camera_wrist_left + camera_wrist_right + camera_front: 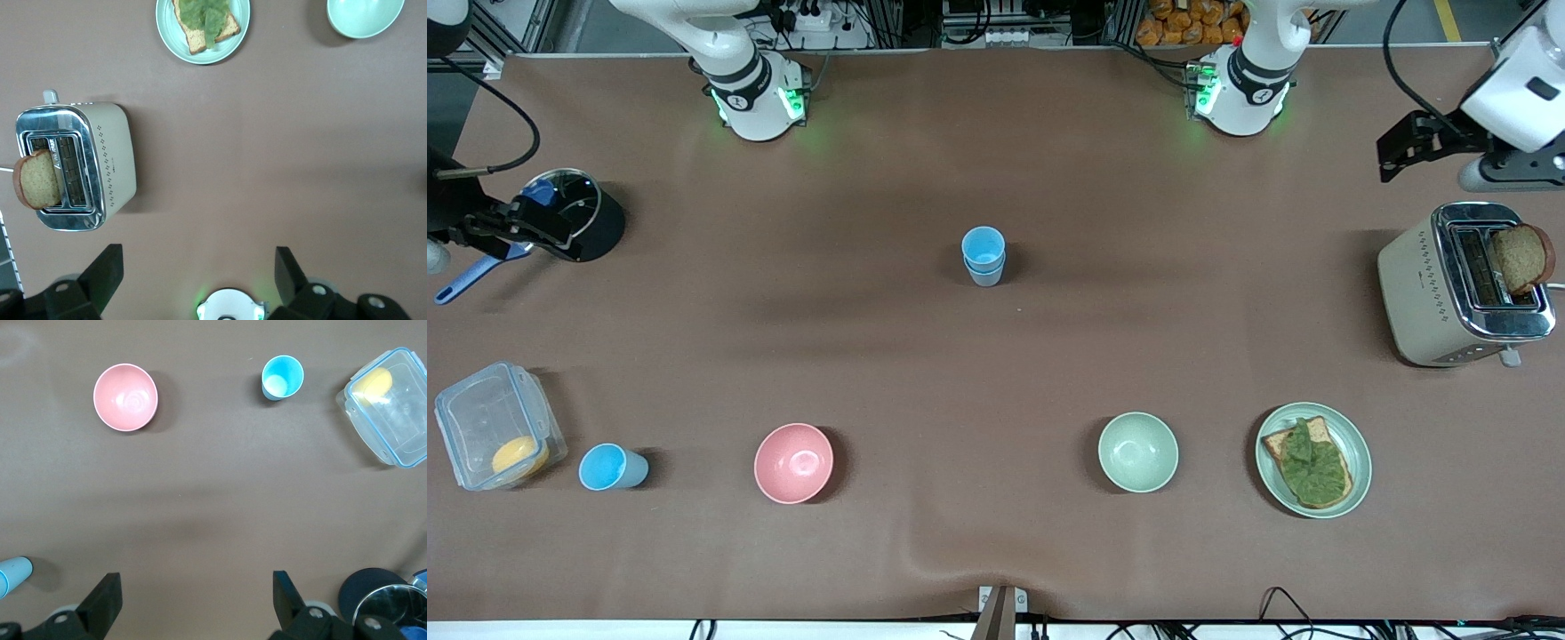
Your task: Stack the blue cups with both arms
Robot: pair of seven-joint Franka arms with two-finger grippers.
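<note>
2 blue cups already nested, stack [983, 255] at bench [996, 356] middle. Third blue cup [611, 468] upright near right arm's end, between clear food box [498, 437] and pink bowl [793, 462].

Cup likely light, thin, smooth plastic; pinch rim wall gently.

Right gripper [193, 603] over black pot [574, 213], fingers spread, empty. Left gripper [199, 277] above toaster [1463, 284], fingers spread, empty.

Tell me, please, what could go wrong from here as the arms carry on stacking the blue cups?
The single blue cup stands close beside the clear container, so open fingers of the right gripper might nudge that box. The two-cup stack is tall and narrow; an off-centre drop might tip it. The left gripper, open, waits over the table near the toaster, away from every cup.
</note>
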